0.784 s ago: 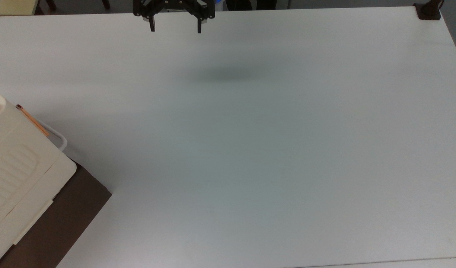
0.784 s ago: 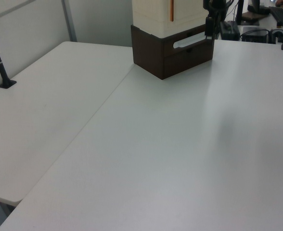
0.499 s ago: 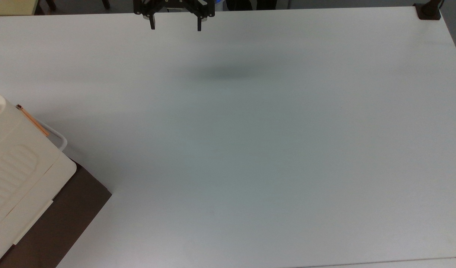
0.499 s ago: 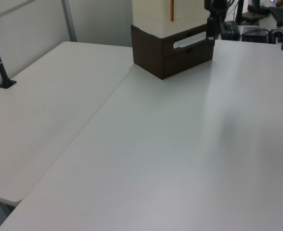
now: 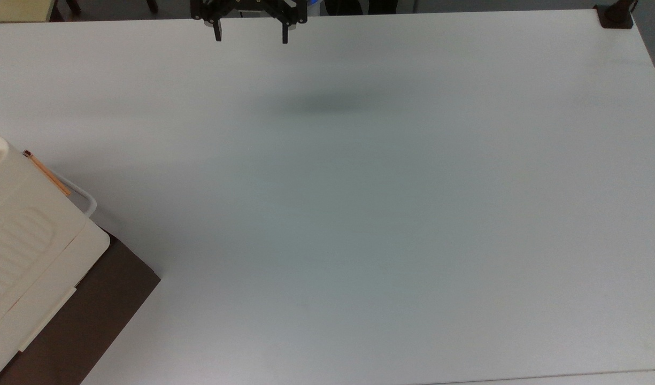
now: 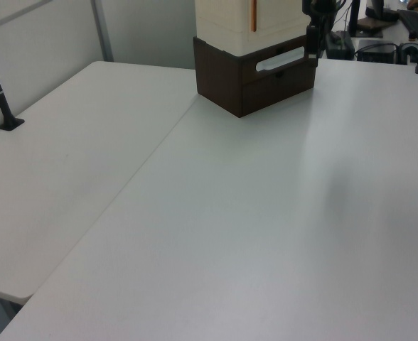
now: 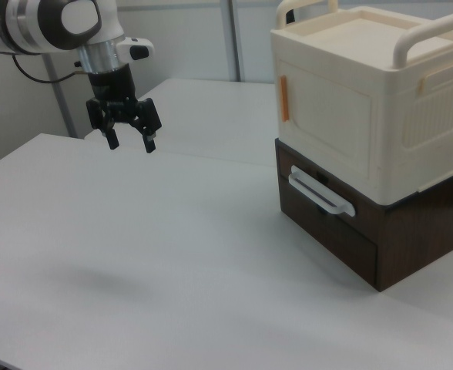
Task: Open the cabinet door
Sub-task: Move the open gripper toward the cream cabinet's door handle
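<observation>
Right view: gripper (image 7: 132, 142) is held above the white table (image 7: 172, 254), fingers spread wide, nothing between them, well apart from the cabinet (image 7: 365, 100). Cabinet is set on a dark brown drawer unit (image 7: 342, 239) at the right view's right. Cabinet door (image 7: 330, 127) is seen shut, its copper-orange handle (image 7: 283, 98) upright at the door's left edge. White drawer handle (image 7: 320, 193) is placed below.
</observation>
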